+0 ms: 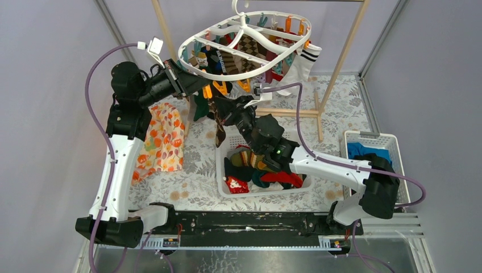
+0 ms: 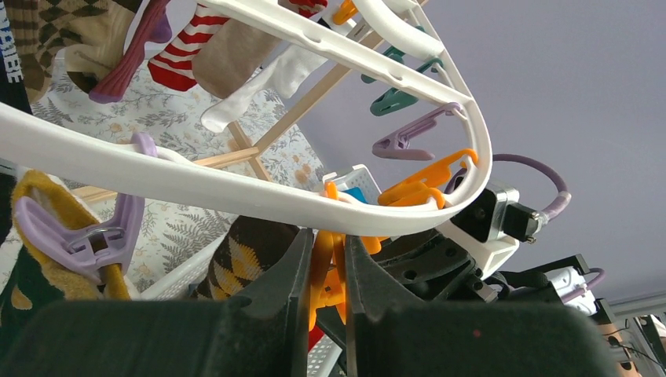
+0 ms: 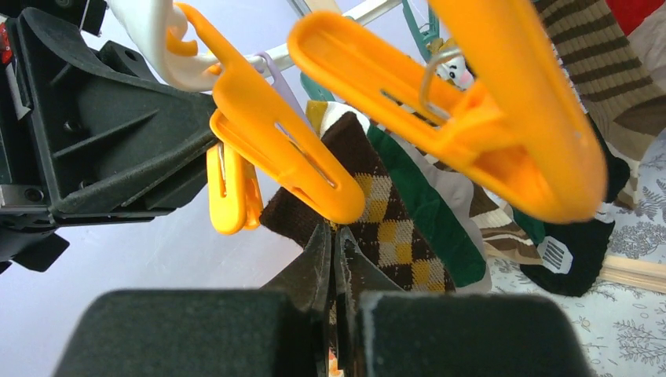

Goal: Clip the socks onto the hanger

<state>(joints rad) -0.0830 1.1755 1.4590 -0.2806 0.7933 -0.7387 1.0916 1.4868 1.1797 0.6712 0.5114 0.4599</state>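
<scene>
Near the table's far edge, the left gripper [image 2: 324,251] pinched an orange clip [image 2: 318,292], likely opening it for the sock [image 3: 393,236] clamped in the right gripper [image 3: 334,236].

From high behind the arms, above the near edge of the counter [image 1: 199,196], one camera looks down and forward over the whole surface, as far as the hanger [image 1: 183,54] at the far edge. The left wrist camera sits very close under the hanger's rim [image 2: 196,184]. It is tilted up and rightward, with the left gripper [image 2: 323,259] at the bottom of its view. The right wrist camera is closer still and looks up and leftward past the right gripper [image 3: 334,259] to the left arm [image 3: 102,133]. Both wrist views share the orange clip [image 2: 326,275] [image 3: 232,188] and the argyle sock [image 2: 243,259] [image 3: 385,228].
</scene>
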